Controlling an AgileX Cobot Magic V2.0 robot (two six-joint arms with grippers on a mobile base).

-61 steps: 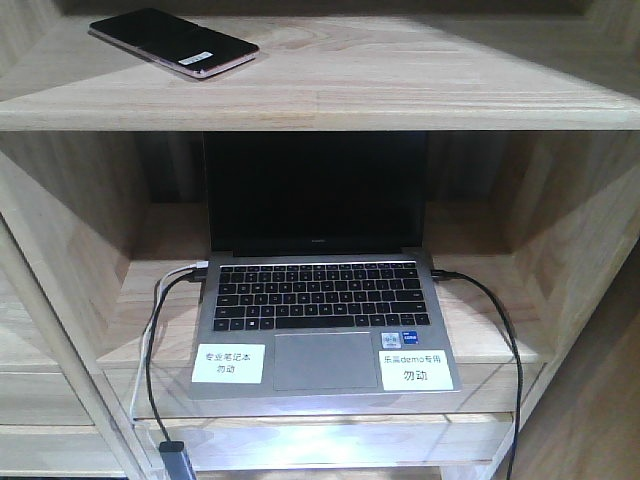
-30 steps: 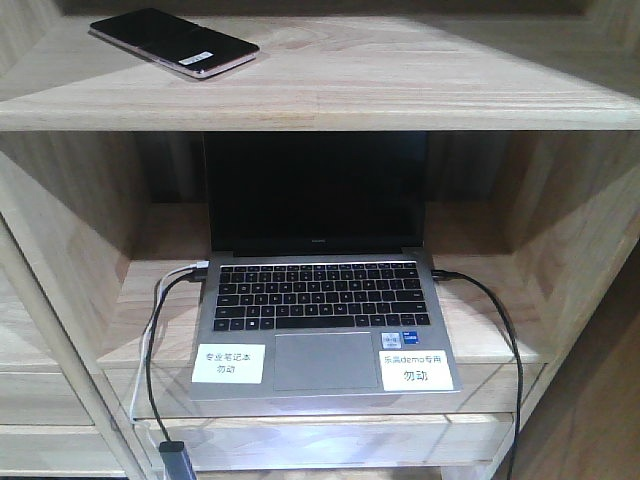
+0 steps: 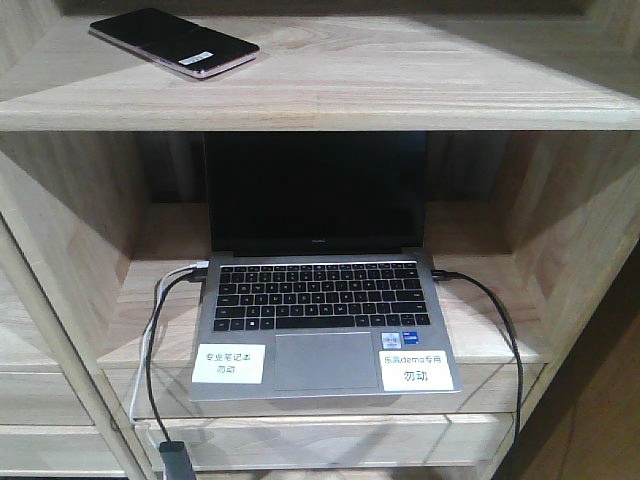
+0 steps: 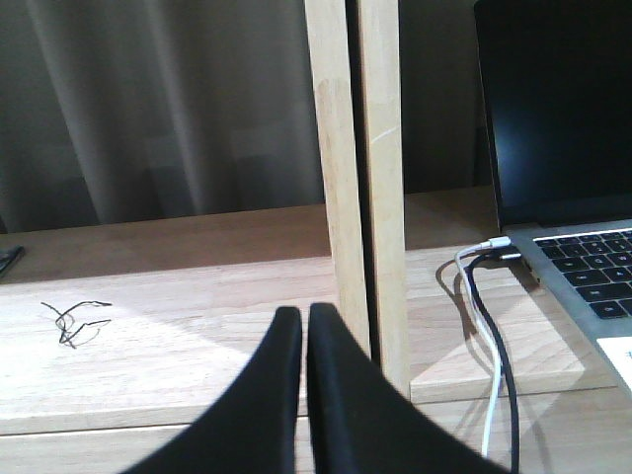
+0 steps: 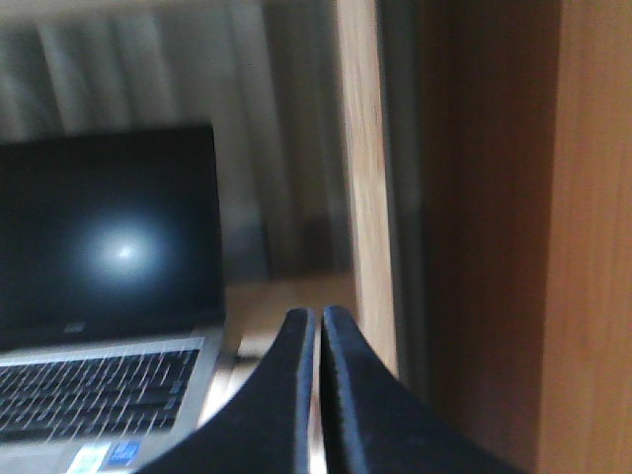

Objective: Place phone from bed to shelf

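Shelf [image 3: 420,70] top: phone [image 3: 172,42] near left edge.

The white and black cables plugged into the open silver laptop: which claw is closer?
Left. The left claw sits just left of the cables, beyond a wooden post; the right claw is at the laptop's opposite, right side, cables out of view.

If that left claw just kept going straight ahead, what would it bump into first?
Most likely the upright wooden post of the shelf, just above the left gripper, whose jaws are shut. The post sits slightly to the right, so depth is unclear; it might slip past.
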